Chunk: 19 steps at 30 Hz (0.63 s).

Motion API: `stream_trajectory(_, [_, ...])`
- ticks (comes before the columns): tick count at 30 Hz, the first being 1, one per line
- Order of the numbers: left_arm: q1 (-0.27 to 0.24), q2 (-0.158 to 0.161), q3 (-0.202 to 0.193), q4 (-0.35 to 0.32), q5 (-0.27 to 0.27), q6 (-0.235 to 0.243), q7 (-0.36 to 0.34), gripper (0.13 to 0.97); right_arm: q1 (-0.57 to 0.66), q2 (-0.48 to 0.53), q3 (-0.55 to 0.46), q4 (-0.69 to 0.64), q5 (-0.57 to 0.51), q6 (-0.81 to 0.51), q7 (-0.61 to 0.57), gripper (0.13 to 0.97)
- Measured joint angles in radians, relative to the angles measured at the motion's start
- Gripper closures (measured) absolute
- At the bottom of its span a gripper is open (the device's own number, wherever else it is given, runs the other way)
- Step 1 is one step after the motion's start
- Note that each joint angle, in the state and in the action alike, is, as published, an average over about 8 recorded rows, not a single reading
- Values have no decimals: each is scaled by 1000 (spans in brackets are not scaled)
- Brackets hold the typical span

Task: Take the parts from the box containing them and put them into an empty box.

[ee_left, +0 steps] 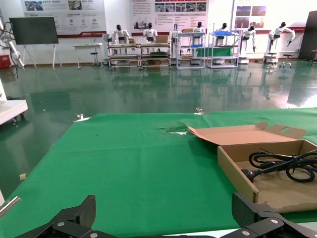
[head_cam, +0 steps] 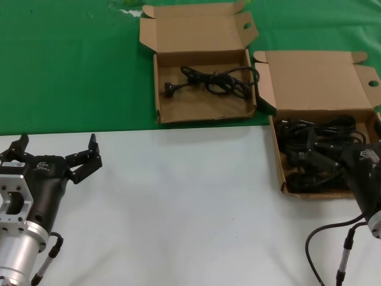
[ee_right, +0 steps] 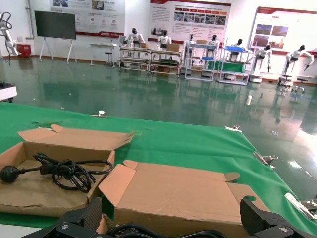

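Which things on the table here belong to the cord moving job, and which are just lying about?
Job things:
- pile of black cords in the right box
- one cord already in the left box
- right gripper, over the right box
- left gripper, open, idle over the white surface

Lying about:
- green cloth
- torn spot in the cloth's far edge

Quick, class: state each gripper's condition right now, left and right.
Left gripper: open, holding nothing, over the white table.
Right gripper: open, over the cords in the right-hand box.
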Motion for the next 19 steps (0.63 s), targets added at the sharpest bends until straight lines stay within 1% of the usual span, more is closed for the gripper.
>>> stream_trajectory(19, [0,0,0,0,0,0,0,132,0,0,0,0,0,0,0,129])
